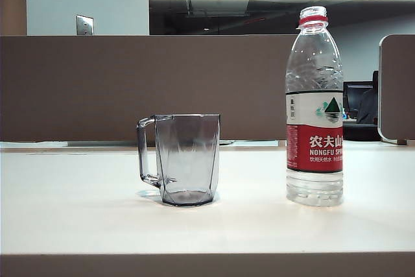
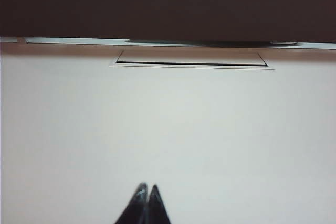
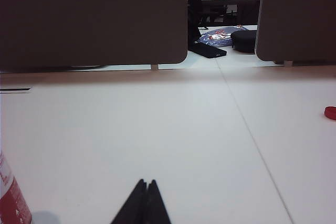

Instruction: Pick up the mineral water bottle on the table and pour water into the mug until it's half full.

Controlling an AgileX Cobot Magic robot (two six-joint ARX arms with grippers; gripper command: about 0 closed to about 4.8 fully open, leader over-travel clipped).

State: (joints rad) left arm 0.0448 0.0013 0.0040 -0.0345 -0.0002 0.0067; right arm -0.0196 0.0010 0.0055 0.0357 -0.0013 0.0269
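- Right gripper (image 3: 146,183): fingertips pressed together, holding nothing, well above the bare white table (image 3: 173,145).
- Left gripper (image 2: 147,188): tips likewise together and empty; its wrist view shows only tabletop and a flush rectangular panel (image 2: 191,57) ahead, neither bottle nor mug.
- Mineral water bottle (image 1: 314,105): its red label edge (image 3: 11,198) sits in the corner of the right wrist view, close beside and to one side of the right gripper's tips. Judged: right arm is the nearer.
- Bottle stands upright, long axis vertical, cap off; a side-on grasp around the body looks called for.
- Bottle: clear plastic, red neck ring, white-and-red label, full nearly to the shoulder.
- Mug (image 1: 181,159): upright, apparently empty, handle turned away from the bottle, well apart from it.
- Small red object (image 3: 330,112), possibly the cap, lies far to the gripper's other side.
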